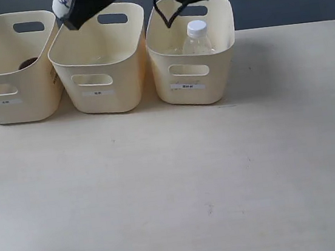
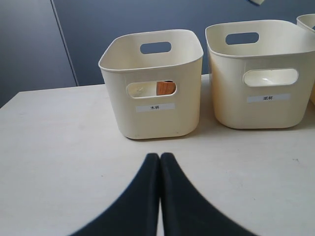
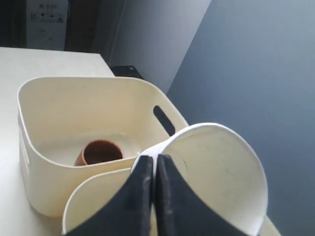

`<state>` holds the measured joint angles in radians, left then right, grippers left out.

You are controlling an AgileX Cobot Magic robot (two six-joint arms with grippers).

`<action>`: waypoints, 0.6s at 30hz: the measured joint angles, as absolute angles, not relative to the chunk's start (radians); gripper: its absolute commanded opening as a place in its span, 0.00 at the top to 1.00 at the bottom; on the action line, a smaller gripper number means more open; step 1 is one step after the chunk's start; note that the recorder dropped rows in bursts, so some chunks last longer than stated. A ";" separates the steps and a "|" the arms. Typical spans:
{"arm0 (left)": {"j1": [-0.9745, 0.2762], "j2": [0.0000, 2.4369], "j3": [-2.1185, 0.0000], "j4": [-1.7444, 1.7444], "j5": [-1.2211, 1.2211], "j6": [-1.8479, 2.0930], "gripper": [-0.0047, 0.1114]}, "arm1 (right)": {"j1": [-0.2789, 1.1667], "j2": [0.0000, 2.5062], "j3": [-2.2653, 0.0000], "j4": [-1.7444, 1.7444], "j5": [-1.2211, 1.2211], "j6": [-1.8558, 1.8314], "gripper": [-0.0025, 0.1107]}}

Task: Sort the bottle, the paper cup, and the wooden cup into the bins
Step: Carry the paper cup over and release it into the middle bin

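Working over a pale wooden tabletop before a grey-blue wall. Pinching the small white tapered paper cup by its thin rim in the right gripper, above the middle cream-yellow plastic bin; judging it light and easily crushed, so gripping gently. Minding that bin's rim, seeing open room inside; resting the left gripper, pressed together on nothing, well above the table.

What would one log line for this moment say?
right gripper: shut on paper cup, above middle bin | left gripper: shut, empty | bottle: binned | wooden cup: binned
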<state>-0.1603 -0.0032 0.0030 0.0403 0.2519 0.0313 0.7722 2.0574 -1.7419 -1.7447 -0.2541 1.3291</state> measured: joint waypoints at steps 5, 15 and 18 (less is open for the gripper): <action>-0.160 -0.003 0.003 0.040 0.252 0.031 0.96 | 0.772 2.163 -1.742 -1.745 -0.219 1.353 0.98; -0.160 -0.003 0.003 0.040 0.252 0.031 0.96 | 0.772 2.230 -1.742 -1.745 -0.177 1.436 0.98; -0.160 -0.003 0.003 0.040 0.252 0.031 0.96 | 0.772 2.230 -1.742 -1.745 -0.174 1.452 0.98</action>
<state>-0.1603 -0.0032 0.0030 0.0403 0.2519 0.0313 0.7722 2.2304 -1.7419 -1.7447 -0.1741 1.4520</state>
